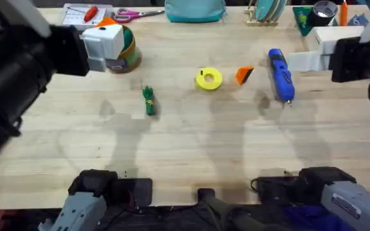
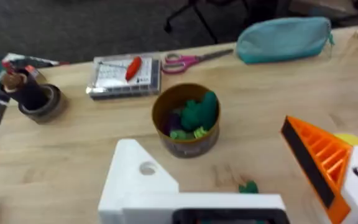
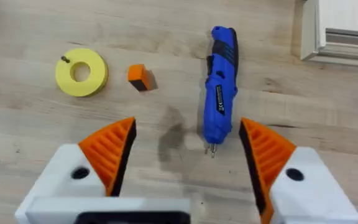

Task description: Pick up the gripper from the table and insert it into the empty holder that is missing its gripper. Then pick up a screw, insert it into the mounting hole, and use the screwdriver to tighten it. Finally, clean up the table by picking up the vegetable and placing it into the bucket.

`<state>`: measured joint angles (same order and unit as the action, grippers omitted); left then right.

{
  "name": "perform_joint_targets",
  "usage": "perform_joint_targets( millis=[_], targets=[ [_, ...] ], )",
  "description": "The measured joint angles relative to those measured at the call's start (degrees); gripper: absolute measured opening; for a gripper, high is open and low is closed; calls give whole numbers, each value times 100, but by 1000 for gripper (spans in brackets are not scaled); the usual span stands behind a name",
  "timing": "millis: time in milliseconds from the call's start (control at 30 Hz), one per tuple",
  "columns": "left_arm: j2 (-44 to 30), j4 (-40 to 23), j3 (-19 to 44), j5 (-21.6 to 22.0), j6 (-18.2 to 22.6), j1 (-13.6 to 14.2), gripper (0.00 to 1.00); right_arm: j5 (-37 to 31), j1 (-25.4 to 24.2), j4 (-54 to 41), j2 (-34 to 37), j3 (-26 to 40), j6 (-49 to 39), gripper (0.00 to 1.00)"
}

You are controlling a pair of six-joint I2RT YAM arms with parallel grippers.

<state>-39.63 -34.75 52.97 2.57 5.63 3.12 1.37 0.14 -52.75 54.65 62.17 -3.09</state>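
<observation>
Overhead view: the left arm looms large and dark at upper left, its white holder above the round mustard-yellow bucket; the small orange wedge-shaped block lies between the yellow ring and the bright blue cylindrical screwdriver; the slim dark-green toy vegetable lies well apart on the wooden table.

Left wrist view: the left gripper carries one orange pad only; the other white mount is bare; aperture cannot be told.

Right wrist view: the right gripper stands wide, holding nothing; risk: the wedge is small and near the ring, so a misaligned descent could push it aside or knock the screwdriver rolling.
</observation>
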Motion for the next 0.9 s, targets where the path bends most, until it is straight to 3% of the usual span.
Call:
perform_joint_targets(
  millis=[533, 700, 900],
  targets=[
    [1938, 3453, -3168, -32, -2, -82, 985, 0, 0, -1, 0, 0, 0, 996],
    [2413, 4011, -3860, -106, 0, -82, 986, 0, 0, 0, 0, 0, 0, 996],
    [2950, 4189, -4331, -224, 0, -82, 986, 0, 0, 0, 0, 0, 0, 996]
  ],
)
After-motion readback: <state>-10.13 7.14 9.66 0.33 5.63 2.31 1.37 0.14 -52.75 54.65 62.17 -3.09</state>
